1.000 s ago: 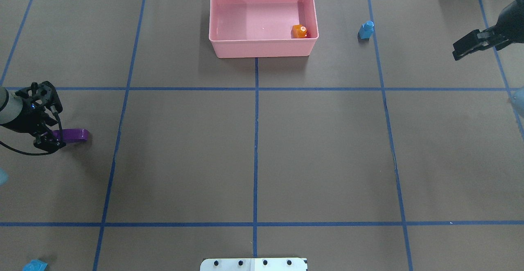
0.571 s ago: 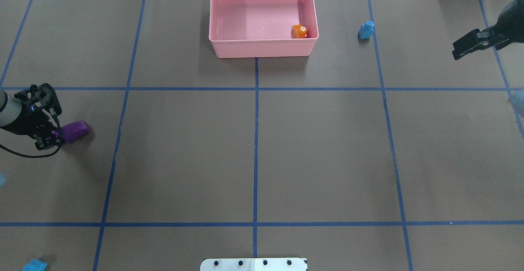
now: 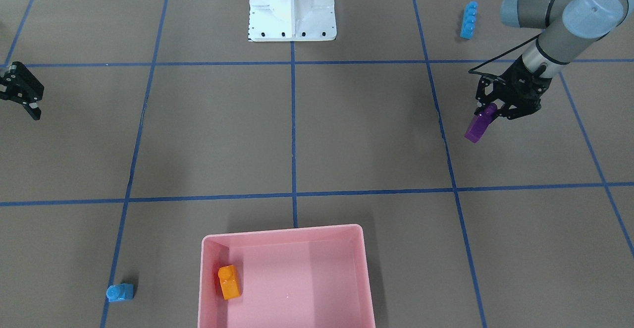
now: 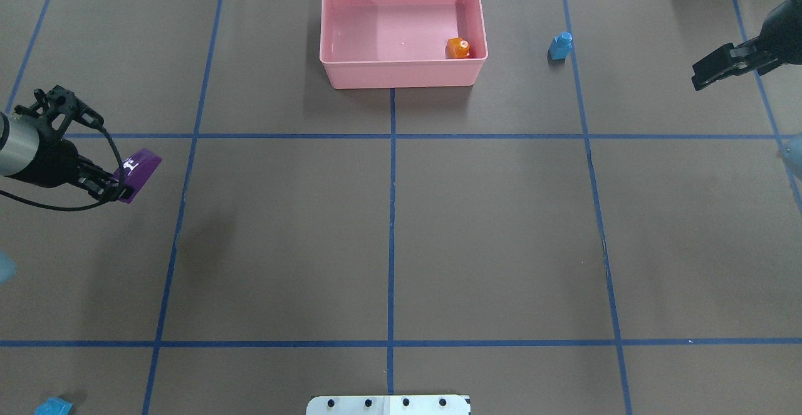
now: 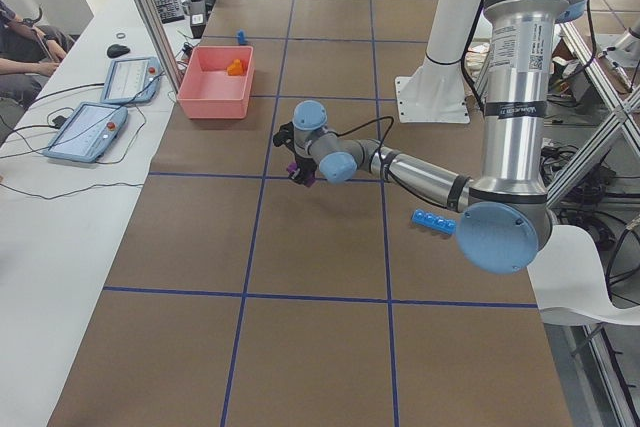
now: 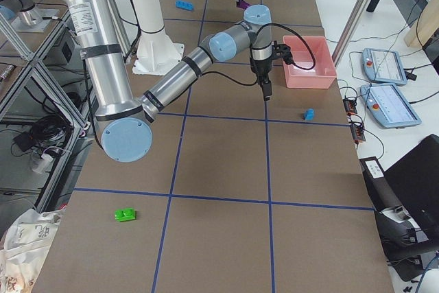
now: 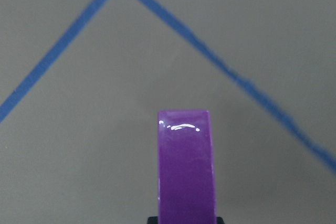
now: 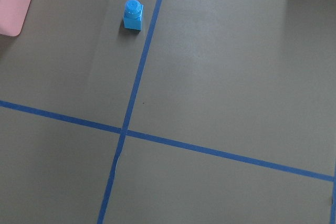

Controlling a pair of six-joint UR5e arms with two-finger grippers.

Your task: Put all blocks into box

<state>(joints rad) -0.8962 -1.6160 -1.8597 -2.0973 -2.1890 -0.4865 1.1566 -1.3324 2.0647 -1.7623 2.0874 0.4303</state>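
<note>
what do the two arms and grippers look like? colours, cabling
The left arm and right arm: silver-grey tubes, pale blue joint caps. The left gripper and right gripper: black two-finger linkage type. A black cable loops along each wrist.

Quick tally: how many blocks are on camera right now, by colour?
orange block: 1
blue blocks: 2
purple block: 1
green block: 1
Total: 5
</note>
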